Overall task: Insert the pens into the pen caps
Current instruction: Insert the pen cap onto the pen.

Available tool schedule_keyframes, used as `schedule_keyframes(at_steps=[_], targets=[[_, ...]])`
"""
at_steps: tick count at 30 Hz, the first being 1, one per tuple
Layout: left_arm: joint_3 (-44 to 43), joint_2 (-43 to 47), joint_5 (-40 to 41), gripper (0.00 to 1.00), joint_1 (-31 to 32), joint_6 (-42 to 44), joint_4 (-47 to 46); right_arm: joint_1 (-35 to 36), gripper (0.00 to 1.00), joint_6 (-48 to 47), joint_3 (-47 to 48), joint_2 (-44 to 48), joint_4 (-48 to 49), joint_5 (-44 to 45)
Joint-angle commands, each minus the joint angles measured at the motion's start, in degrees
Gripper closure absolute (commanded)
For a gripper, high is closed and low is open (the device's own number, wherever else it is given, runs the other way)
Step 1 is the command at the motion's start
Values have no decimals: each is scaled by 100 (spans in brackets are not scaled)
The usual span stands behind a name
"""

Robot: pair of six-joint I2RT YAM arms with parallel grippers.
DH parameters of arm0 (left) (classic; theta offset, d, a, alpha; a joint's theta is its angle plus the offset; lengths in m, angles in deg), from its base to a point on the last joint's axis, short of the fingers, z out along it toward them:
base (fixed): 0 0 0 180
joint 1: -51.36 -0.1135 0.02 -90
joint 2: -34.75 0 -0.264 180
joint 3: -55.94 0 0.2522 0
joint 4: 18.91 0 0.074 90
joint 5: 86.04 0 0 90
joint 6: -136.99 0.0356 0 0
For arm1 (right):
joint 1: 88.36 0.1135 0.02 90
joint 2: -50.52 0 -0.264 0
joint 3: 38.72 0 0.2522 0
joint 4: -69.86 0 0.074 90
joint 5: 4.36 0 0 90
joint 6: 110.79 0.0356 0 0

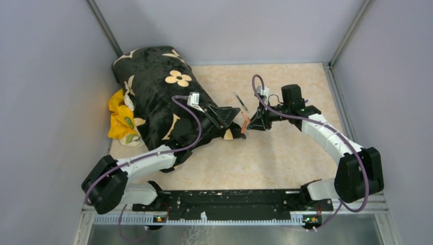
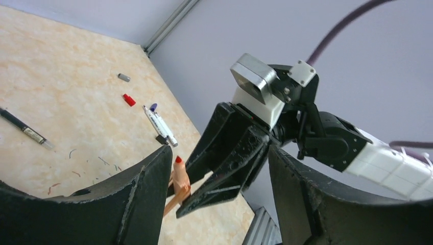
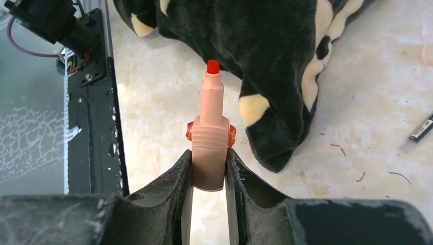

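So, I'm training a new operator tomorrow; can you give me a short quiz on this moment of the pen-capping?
1. True or false: the right fingers grip the orange marker with its red tip bare.
2. Which lies loose on the table right beside the grey cap? A) a red cap B) a green cap C) a yellow cap
3. Fill in: the left fingers stand ____, holding nothing.

Key: 1 true; 2 A; 3 open.
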Motion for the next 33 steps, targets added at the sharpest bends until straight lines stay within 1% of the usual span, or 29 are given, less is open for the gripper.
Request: schedule_keyframes(at_steps=[1, 3, 6, 9, 11, 13, 15, 17, 19, 21, 26, 33], targets=[[306, 330, -446, 25, -11, 428, 185, -211, 100, -89, 206, 144, 76, -389], [480, 463, -653, 25, -11, 423, 148, -328, 100, -43, 190, 179, 108, -434], [915, 641, -877, 25, -22, 345, -204, -537, 100, 105, 191, 241, 206, -500], [1149, 732, -929, 25, -21, -3, -354, -690, 100, 249, 203, 276, 302, -481], [1145, 706, -962, 26, -22, -386, -181, -739, 100, 276, 250, 274, 313, -397], [1118, 541, -1135, 26, -21, -822, -208, -768, 100, 313, 343, 270, 309, -299], [1060, 284, -1355, 27, -15, -1275, -442, -778, 100, 370, 508, 237, 301, -213], [1025, -74, -1502, 27, 7, -1849, -884, -774, 100, 473, 699, 189, 305, -139], [1069, -433, -1434, 27, 53, -2384, -1495, -775, 100, 650, 877, 125, 379, -129], [1035, -687, -1283, 28, 82, -2794, -1816, -773, 100, 890, 1021, 98, 498, -151], [744, -1020, -752, 27, 114, -3528, -1862, -772, 100, 1333, 1226, 81, 705, -182], [331, -1743, -366, 25, 111, -4368, -2460, -774, 100, 1628, 1093, 148, 985, -376]])
